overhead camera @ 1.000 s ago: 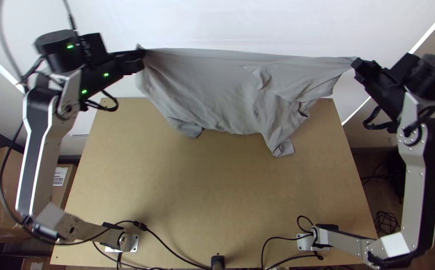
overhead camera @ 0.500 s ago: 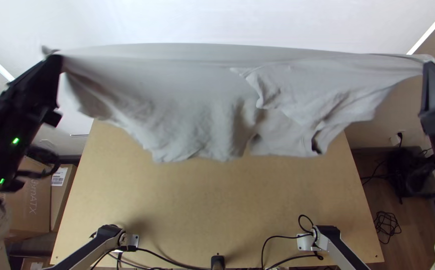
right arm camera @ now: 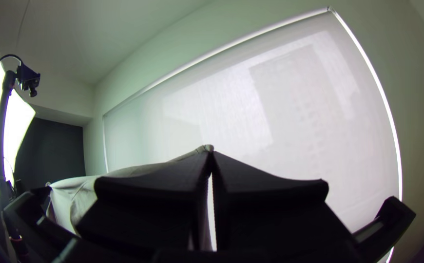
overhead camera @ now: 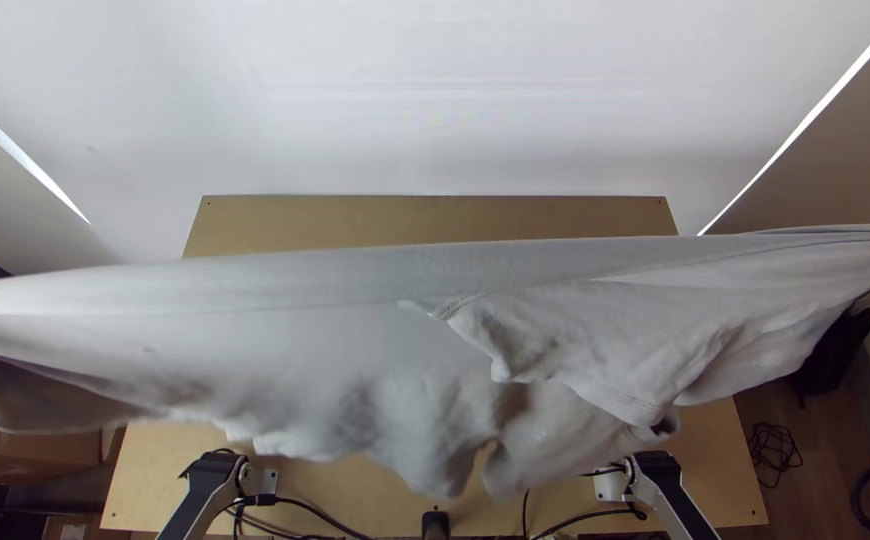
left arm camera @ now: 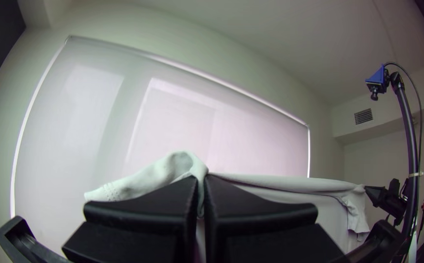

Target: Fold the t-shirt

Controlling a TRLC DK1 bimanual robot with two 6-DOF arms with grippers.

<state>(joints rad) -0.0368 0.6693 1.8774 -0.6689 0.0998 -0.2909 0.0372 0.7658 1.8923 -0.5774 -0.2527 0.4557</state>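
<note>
"Both ends of the shirt (overhead camera: 335, 350) held?"

"Yes: the left gripper (left arm camera: 201, 181) has its fingers clenched on the left end, the right gripper (right arm camera: 211, 153) on the right."

"Where is it?"

"Stretched above the table (overhead camera: 435, 218), loose folds hanging."

Pale t-shirt (right arm camera: 83, 186) between tips of right tool (right arm camera: 211, 152)

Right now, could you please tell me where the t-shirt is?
In the top view, the t-shirt stretches from side to side above the table, held between the left gripper and the right gripper.
</note>
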